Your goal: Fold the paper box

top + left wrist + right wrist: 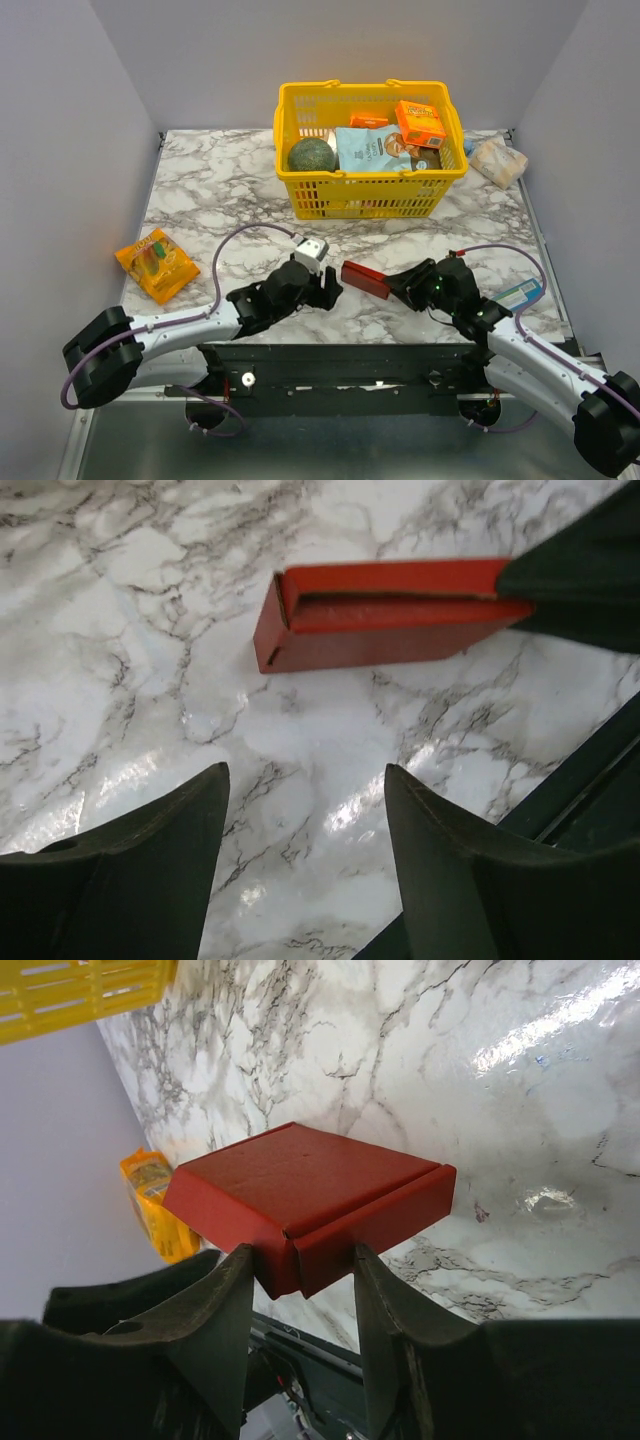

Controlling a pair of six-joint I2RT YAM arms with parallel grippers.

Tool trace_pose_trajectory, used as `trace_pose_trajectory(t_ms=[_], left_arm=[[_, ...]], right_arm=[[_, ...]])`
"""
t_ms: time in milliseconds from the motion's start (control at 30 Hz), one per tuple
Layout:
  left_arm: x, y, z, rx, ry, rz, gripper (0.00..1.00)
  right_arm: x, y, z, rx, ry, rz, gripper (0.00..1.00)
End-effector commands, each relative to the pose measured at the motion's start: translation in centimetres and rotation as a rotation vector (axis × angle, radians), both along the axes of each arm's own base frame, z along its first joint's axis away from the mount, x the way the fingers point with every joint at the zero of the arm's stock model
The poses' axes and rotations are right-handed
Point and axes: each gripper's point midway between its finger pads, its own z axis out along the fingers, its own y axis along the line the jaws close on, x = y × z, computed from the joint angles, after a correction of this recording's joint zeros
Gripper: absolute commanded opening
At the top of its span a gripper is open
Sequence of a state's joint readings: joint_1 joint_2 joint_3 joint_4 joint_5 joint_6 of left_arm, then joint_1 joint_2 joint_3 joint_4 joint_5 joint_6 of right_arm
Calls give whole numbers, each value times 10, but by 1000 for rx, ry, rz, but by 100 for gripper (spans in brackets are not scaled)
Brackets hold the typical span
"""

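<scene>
The right claw (302,1252) is clamped on the near end of the paper box (300,1175), one finger against each side of a corner where a folded flap overlaps the top panel. The box, bright red and already a flat rectangle, sits at the front middle of the desk (220,190) between the two arms. Its far end seems to lift a little clear of the marble, though I cannot be sure of that. The left claw (305,775) stands apart with nothing between its fingers, low over the desk and pointed at the box's other end, near it but not touching. That free end shows a side flap with a thin dark gap along its edge, so it may not be fully tucked. The main risk I see is the grip itself. It catches only a corner of thin card, so a harder squeeze could crease or crush the panel, and a sideways nudge from the left claw could twist the box out of the fingers or spring the overlapping flap open. A push toward the robot could also slide the box off the near edge onto the black rail. The yellow basket (370,195) and the orange snack packet (157,265) lie well apart from it.
</scene>
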State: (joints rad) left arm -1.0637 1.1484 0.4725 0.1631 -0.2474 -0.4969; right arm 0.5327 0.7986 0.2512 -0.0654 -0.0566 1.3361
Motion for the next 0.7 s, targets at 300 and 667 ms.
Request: trace_pose_trajectory(t_ms=[300, 667], left_arm=[[58, -28, 64, -409, 149, 68, 76], [79, -42, 46, -458, 204, 68, 65]], right_arm=[[-22, -30, -52, -165, 129, -43, 29], [-22, -30, -53, -166, 130, -40, 29]])
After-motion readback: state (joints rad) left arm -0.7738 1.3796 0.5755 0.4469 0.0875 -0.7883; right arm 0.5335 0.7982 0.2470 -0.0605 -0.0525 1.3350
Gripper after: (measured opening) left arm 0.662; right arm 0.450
